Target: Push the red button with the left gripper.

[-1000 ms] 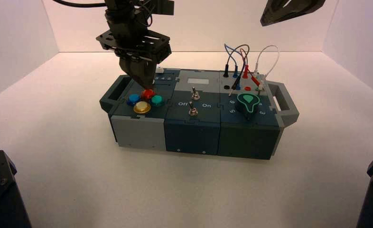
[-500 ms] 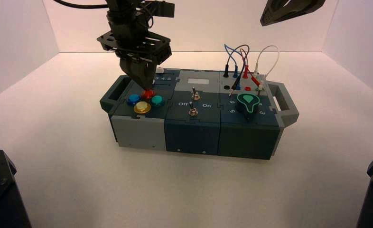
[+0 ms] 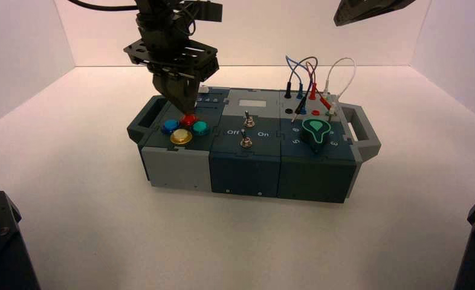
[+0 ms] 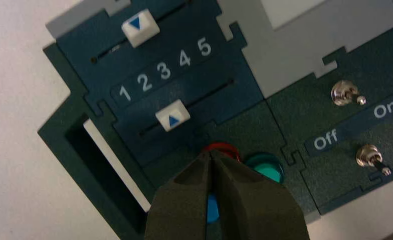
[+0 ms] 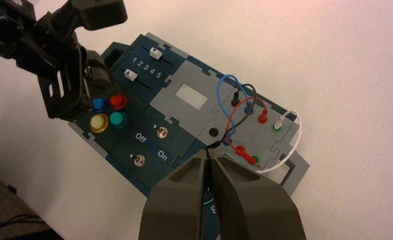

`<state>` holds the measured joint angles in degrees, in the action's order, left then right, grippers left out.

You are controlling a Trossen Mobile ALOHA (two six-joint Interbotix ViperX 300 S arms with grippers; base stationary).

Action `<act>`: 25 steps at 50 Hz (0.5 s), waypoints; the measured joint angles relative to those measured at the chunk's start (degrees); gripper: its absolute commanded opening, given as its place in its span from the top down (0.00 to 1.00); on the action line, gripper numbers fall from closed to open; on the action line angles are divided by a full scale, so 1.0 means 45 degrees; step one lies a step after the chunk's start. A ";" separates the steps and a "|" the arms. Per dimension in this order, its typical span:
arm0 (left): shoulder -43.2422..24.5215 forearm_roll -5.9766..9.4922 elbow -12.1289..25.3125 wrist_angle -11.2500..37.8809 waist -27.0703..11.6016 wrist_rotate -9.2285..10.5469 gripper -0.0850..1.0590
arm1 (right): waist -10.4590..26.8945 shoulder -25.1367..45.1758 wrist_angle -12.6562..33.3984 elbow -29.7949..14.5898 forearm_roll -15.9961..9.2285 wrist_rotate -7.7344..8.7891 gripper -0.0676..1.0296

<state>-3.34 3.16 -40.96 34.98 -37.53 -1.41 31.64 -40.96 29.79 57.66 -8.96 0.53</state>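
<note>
Red, glossy and domed, the round push button (image 3: pixel 188 119) sits between blue and green neighbours on the box's left, beneath my clenched black left end effector (image 3: pixel 190 111), whose tapered tip, if lowered off-centre, could depress the blue or green button.

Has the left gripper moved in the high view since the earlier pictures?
No, not noticeably: the left gripper shows its tip at the red button in all three high views, with no clear shift either way.
</note>
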 measured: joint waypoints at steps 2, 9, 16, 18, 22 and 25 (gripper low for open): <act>0.0039 0.0000 0.0020 0.0020 0.0000 0.0000 0.95 | -0.0020 0.0000 0.0020 0.0000 0.0000 0.0000 0.96; 0.0352 0.0000 0.0020 0.0059 0.0000 0.0039 0.95 | -0.0020 -0.0020 0.0020 0.0000 0.0000 0.0000 0.96; 0.0703 0.0000 0.0020 0.0117 -0.0020 0.0059 0.95 | 0.0000 -0.0020 0.0020 0.0000 0.0000 0.0000 0.96; 0.0742 0.0000 0.0020 0.0156 -0.0039 0.0059 0.95 | 0.0000 -0.0020 0.0020 0.0000 0.0000 0.0000 0.96; 0.0781 0.0000 0.0020 0.0273 -0.0039 0.0059 0.95 | 0.0000 0.0000 0.0000 0.0000 0.0000 0.0000 0.96; 0.0801 0.0000 0.0020 0.0332 -0.0059 0.0059 0.95 | -0.0020 0.0000 0.0020 0.0000 0.0000 0.0000 0.96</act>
<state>0.26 3.16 -40.87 36.47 -37.79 -1.14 31.55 -40.96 29.88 57.66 -8.96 0.53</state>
